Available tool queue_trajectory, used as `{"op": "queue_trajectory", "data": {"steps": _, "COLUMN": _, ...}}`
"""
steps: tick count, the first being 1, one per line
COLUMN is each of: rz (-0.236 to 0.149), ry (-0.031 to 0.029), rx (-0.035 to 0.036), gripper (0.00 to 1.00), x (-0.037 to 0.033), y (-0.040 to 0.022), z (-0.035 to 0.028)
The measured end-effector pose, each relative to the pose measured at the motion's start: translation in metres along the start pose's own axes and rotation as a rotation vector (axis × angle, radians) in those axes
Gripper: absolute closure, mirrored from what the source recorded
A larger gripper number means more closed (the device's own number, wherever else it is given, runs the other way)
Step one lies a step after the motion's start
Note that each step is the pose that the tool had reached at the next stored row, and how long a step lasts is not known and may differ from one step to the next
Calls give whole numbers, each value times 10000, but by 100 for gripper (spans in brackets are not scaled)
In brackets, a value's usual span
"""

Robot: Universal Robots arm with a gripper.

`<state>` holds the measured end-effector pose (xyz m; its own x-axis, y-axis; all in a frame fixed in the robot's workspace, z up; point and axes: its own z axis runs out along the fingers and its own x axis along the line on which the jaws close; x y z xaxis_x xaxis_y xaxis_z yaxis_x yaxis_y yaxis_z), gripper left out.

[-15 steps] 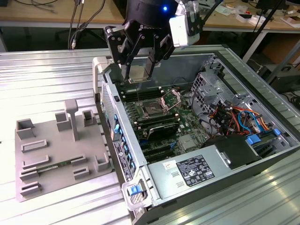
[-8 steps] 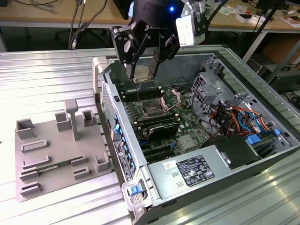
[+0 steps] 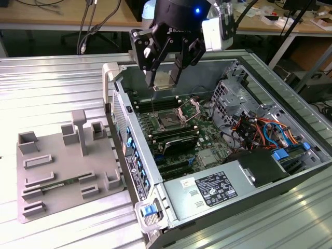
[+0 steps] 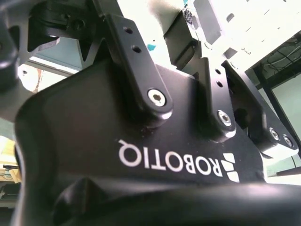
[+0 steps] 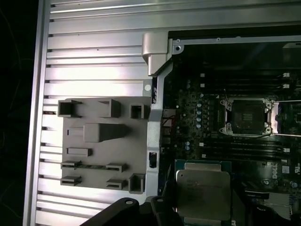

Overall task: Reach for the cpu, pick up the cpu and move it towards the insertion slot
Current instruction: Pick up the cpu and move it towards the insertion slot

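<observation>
The carry step is in hand: the gripper [image 3: 163,84] has its fingers closed narrow on the cpu [image 3: 166,79], holding it level in the air over the far part of the open case [image 3: 136,171]. The slot [image 3: 170,120] lies below and nearer, apart from the chip. I judge the approach needs the chip kept level. The case wall stands at the exterior view's left, the drive cage [image 3: 228,98] at its right, with open room above

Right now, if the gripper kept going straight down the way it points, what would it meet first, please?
Probably the motherboard beside the insertion slot, not the slot itself: the gripper, shut on the cpu, appears offset from it. Depth is unclear.
</observation>
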<state>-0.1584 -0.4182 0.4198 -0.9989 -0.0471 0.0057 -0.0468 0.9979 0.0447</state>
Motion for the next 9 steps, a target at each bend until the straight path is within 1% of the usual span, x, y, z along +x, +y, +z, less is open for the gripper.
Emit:
{"op": "queue_trajectory", "data": {"steps": 1, "rz": -2, "ry": -3, "rx": -125, "gripper": 45, "x": -13, "y": 0, "z": 3}}
{"op": "queue_trajectory", "data": {"steps": 2, "rz": -3, "ry": -10, "rx": -265, "gripper": 45, "x": -20, "y": -1, "z": 5}}
{"op": "queue_trajectory", "data": {"steps": 3, "rz": -4, "ry": -13, "rx": -354, "gripper": 45, "x": -25, "y": -1, "z": 7}}
{"op": "queue_trajectory", "data": {"steps": 4, "rz": -4, "ry": -14, "rx": -395, "gripper": 45, "x": -35, "y": -1, "z": 8}}
{"op": "queue_trajectory", "data": {"steps": 9, "rz": -3, "ry": -5, "rx": -396, "gripper": 45, "x": -98, "y": -5, "z": 16}}
